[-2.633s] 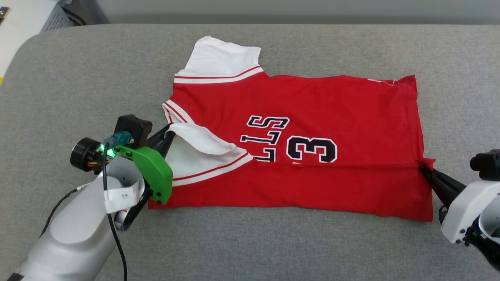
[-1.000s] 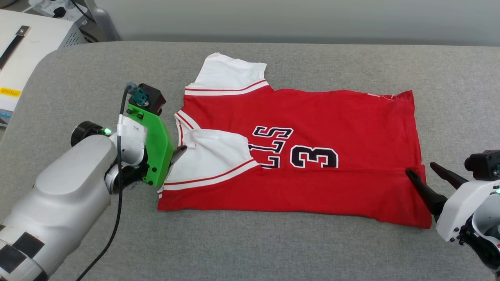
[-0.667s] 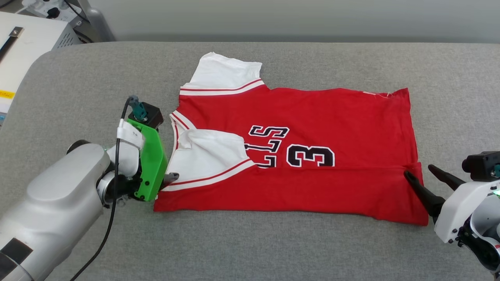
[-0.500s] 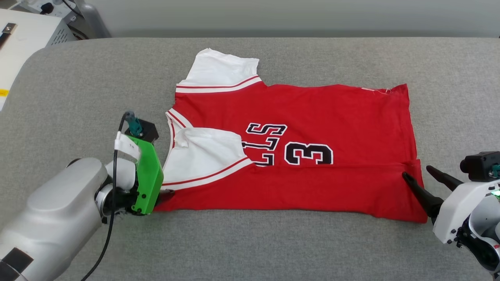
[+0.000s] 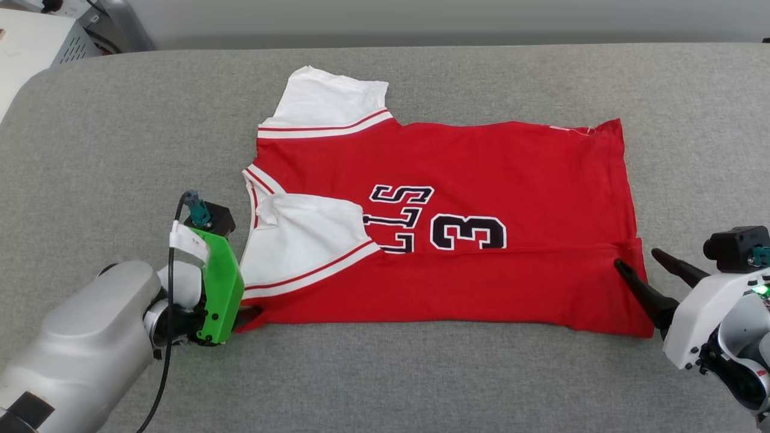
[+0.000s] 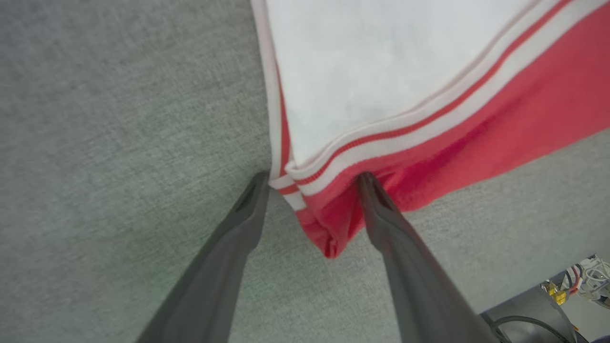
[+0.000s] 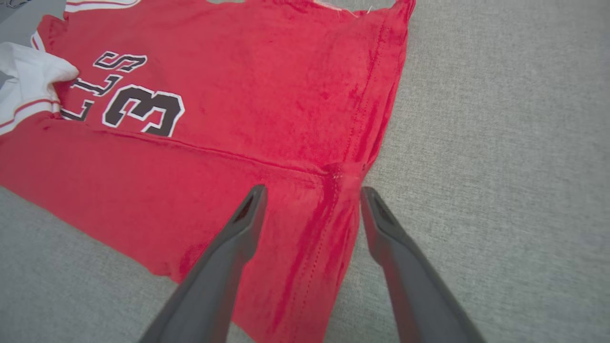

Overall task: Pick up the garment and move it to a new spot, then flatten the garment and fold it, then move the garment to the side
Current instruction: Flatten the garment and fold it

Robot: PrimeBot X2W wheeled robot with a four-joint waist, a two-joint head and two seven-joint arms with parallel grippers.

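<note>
The garment [image 5: 457, 174] lies partly folded on the grey tabletop [image 5: 421, 373], its near edge turned over. The left gripper [image 6: 312, 178] and right gripper [image 7: 312, 190] straddle its opposite ends, fingers [image 7: 228, 257] spread and grasping nothing. A clean fold likely needs both to pinch every layer, then lift together

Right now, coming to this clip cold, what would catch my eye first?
The red garment with its black "3", spread in the middle of the gray padded surface, its near edge folded up toward the lettering. Next, the open left end effector straddling the near left corner below the white sleeve, and the open right end effector over the hem at the fold's right end.
</note>
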